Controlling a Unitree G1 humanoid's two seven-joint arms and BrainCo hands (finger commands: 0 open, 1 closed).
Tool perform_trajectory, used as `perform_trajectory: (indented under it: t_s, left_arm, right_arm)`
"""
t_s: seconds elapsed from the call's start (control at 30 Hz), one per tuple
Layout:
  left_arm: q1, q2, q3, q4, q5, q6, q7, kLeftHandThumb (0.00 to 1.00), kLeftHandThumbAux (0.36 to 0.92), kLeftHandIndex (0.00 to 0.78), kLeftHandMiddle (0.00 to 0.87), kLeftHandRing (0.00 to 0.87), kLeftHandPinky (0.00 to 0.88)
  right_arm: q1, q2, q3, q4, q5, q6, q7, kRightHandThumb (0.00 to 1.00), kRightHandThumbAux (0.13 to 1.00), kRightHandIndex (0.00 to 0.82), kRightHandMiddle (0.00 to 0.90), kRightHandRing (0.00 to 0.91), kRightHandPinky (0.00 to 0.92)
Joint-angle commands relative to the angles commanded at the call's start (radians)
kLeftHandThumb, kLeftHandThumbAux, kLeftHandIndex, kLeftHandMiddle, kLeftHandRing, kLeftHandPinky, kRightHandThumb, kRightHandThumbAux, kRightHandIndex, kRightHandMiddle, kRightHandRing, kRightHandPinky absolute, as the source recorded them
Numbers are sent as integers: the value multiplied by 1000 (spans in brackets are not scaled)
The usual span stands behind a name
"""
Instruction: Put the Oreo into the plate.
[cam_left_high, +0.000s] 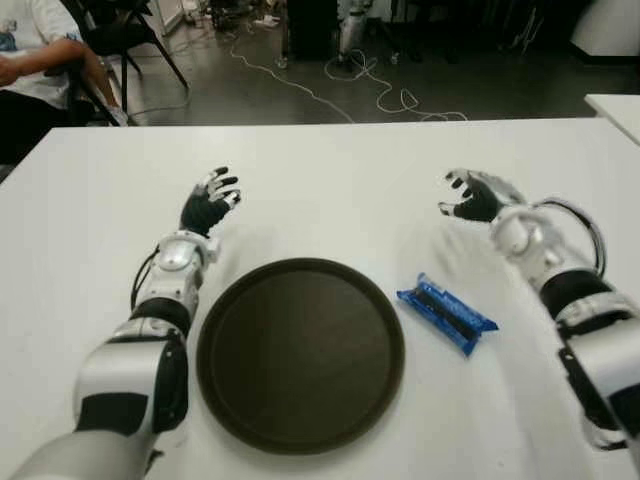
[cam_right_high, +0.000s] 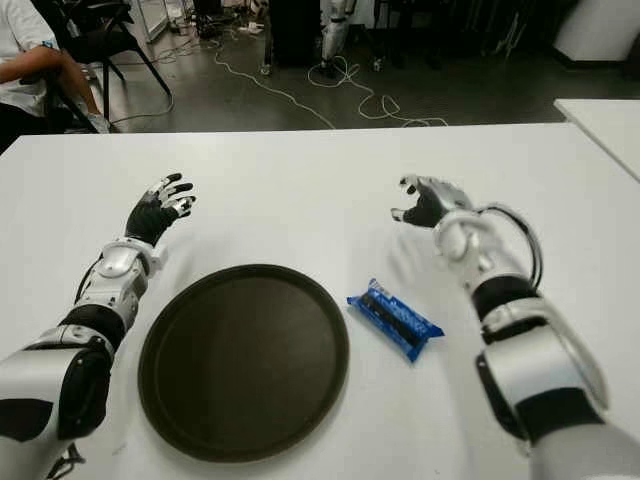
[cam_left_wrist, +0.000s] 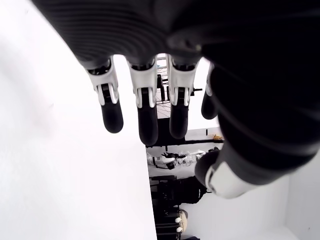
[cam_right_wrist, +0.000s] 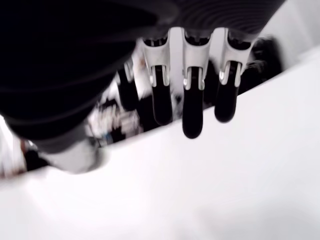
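**Oreo pack untouched on the counter; the reach comes first**

Nearest the robot sits the dark round plate (cam_left_high: 300, 352), empty, on the white counter (cam_left_high: 330, 190). Just right of it, apart from its rim, the blue Oreo (cam_left_high: 446, 314) pack lies flat and slanted. Farther off and to the right, the right hand (cam_left_high: 474, 196) shows above the counter with fingers loosely spread and nothing in them. The left hand (cam_left_high: 208, 206) shows far-left of the plate, fingers extended, also holding nothing.

The right hand looks best placed: bring it back toward the robot and down over the pack, turn the fingers across its narrow width, and pinch the wrapper firmly. It looks slippery and may slide if nudged. Lift clear of the rim before moving left.
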Motion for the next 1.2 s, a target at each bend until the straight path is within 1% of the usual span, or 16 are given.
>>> perform_trajectory:
  t_s: [0.07,0.17,0.27,0.33,0.4,0.5,0.63,0.7,0.77,0.8,0.87,0.93,1.07,1.1,1.2]
  left_arm:
    - [0,1,-2,0,2,1,1,4,738,115,198,187,181]
    - [0,1,-3,1,3,4,2,1,734,115,198,183,169]
    - [0,1,-3,2,3,7,2,0,741,115,197,182,167]
    - [0,1,-3,3,3,7,1,1,748,113,197,182,165]
    - [-1,1,-3,3,4,5,-1,0,755,110,195,181,165]
    - [-2,0,-3,2,4,4,-1,0,758,106,193,181,172]
    - [-1,0,-5,1,6,3,-1,0,754,105,191,182,177]
    - [-1,0,-6,0,7,2,0,0,750,107,192,186,185]
    - [-1,1,-6,0,8,2,0,0,748,109,193,188,191]
    - [-1,1,-6,0,7,2,2,0,747,109,193,188,192]
    - [0,1,-6,0,8,2,4,0,750,113,197,197,204]
    - [0,1,-6,0,7,3,4,0,753,111,197,196,195]
    - [0,2,-5,-1,6,3,2,0,754,106,197,194,191]
    - [0,2,-4,-2,5,3,1,0,755,104,195,193,192]
    - [-1,2,-4,-2,5,5,0,0,761,103,193,191,188]
  right_arm:
    - [35,-27,5,-116,-15,50,49,155,552,67,144,180,202]
    - [75,-56,8,-250,-40,116,105,116,526,42,115,138,147]
    - [115,-85,11,-376,-69,170,151,88,509,29,110,126,130]
    - [139,-100,17,-458,-94,205,180,74,500,24,117,131,130]
    - [160,-111,26,-538,-125,243,212,60,494,19,121,127,104]
    - [178,-120,36,-604,-160,280,241,56,492,17,131,128,71]
    - [208,-128,34,-670,-192,310,259,62,484,12,151,141,41]
    - [232,-138,26,-739,-202,327,288,68,478,9,158,144,20]
    - [244,-142,22,-772,-208,338,304,70,475,7,161,145,10]
    - [259,-150,11,-807,-196,334,322,70,475,7,162,145,8]
    - [287,-165,-11,-874,-171,326,357,60,472,4,143,113,3]
    - [305,-171,-29,-918,-151,318,382,50,473,9,143,107,2]
    - [327,-184,-53,-984,-135,316,429,45,475,9,148,109,23]
    - [331,-186,-59,-998,-133,318,440,44,477,10,158,121,38]
    - [362,-193,-85,-1062,-128,329,464,45,477,13,180,146,65]
